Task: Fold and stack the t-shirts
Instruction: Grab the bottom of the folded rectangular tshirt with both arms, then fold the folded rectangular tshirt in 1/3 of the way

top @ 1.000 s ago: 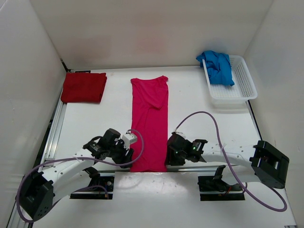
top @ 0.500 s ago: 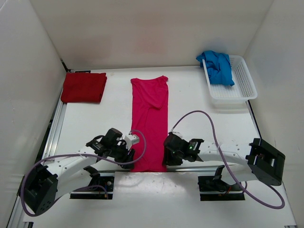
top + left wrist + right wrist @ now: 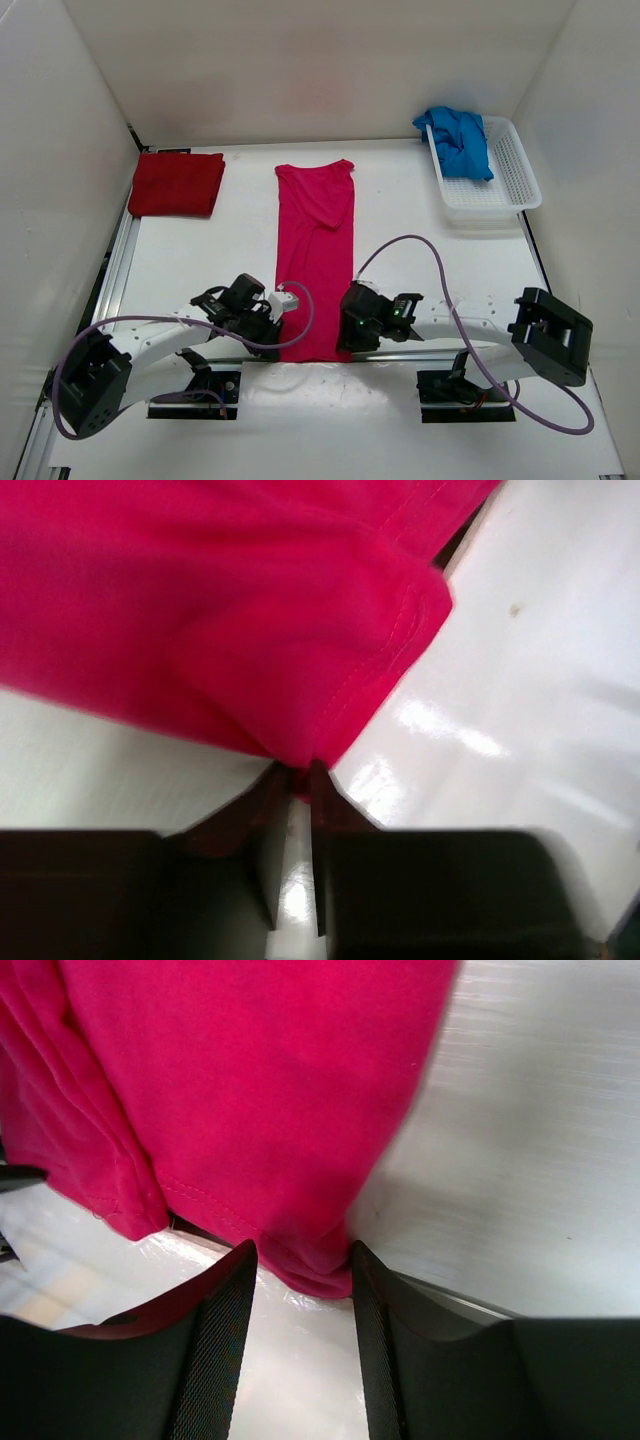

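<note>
The pink t-shirt [image 3: 315,260] lies folded into a long strip down the middle of the table. My left gripper [image 3: 277,330] is at its near left corner. In the left wrist view the left gripper [image 3: 296,775] is shut on a pinch of the pink t-shirt's [image 3: 250,610] hem. My right gripper [image 3: 345,338] is at the near right corner. Seen from the right wrist, that gripper [image 3: 300,1255] is open, its fingers either side of the shirt's [image 3: 250,1080] corner. The dark red t-shirt [image 3: 177,184] lies folded at the back left. The blue t-shirt [image 3: 460,140] is bunched in the basket.
The white mesh basket [image 3: 510,185] stands at the back right against the wall. A metal rail [image 3: 115,270] runs along the table's left side. White walls close in the left, back and right. Purple cables loop over both arms near the table's front edge.
Both arms have shifted slightly at the pink t-shirt's near corners. The left gripper has closed on the hem; the right gripper stays open around its corner.
</note>
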Available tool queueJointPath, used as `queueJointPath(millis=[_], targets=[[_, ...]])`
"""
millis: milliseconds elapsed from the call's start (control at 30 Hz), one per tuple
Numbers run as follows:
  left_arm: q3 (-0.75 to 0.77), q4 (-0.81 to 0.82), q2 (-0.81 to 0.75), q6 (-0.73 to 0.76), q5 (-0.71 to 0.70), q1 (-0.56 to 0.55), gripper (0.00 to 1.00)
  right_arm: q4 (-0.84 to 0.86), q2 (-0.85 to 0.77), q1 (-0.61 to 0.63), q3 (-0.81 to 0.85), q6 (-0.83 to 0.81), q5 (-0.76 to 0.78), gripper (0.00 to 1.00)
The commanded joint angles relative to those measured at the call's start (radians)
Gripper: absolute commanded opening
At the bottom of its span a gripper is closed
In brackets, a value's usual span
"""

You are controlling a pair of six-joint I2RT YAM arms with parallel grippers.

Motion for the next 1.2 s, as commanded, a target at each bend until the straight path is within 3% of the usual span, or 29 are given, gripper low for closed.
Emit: queueJointPath(millis=[0, 33, 100, 133, 233, 467, 667, 833, 1000, 1167], targets=[[-0.039, -0.069, 0.037, 0.018, -0.035, 0.005, 0.17, 0.004, 0.032, 0.008, 0.01, 0.005, -0.012, 0.47], [-0.026, -0.069, 0.037, 0.018, -0.035, 0.005, 0.1, 0.015, 0.041, 0.008, 0.01, 0.005, -0.025, 0.44], [-0.005, -0.069, 0.037, 0.018, -0.058, 0.005, 0.1, 0.047, 0.055, 0.008, -0.001, 0.005, -0.07, 0.34], [-0.005, -0.069, 0.028, 0.018, -0.067, 0.014, 0.1, 0.047, 0.073, 0.008, -0.001, 0.005, -0.084, 0.22], [0.041, -0.069, 0.0, 0.018, -0.076, 0.014, 0.1, 0.019, 0.107, 0.008, 0.037, -0.006, -0.093, 0.0], [0.234, -0.135, -0.021, 0.018, -0.058, 0.041, 0.1, -0.129, 0.009, -0.002, 0.151, -0.067, 0.016, 0.0], [0.478, -0.321, 0.064, 0.018, -0.093, 0.109, 0.1, -0.226, -0.038, -0.183, 0.303, -0.179, 0.056, 0.0], [0.653, -0.358, 0.196, 0.018, -0.102, 0.219, 0.1, -0.226, 0.047, -0.337, 0.415, -0.33, -0.001, 0.0], [0.866, -0.376, 0.417, 0.018, -0.073, 0.369, 0.1, -0.226, 0.231, -0.466, 0.597, -0.455, -0.09, 0.0], [0.943, -0.376, 0.56, 0.018, -0.023, 0.436, 0.1, -0.226, 0.386, -0.57, 0.697, -0.495, -0.148, 0.0]])
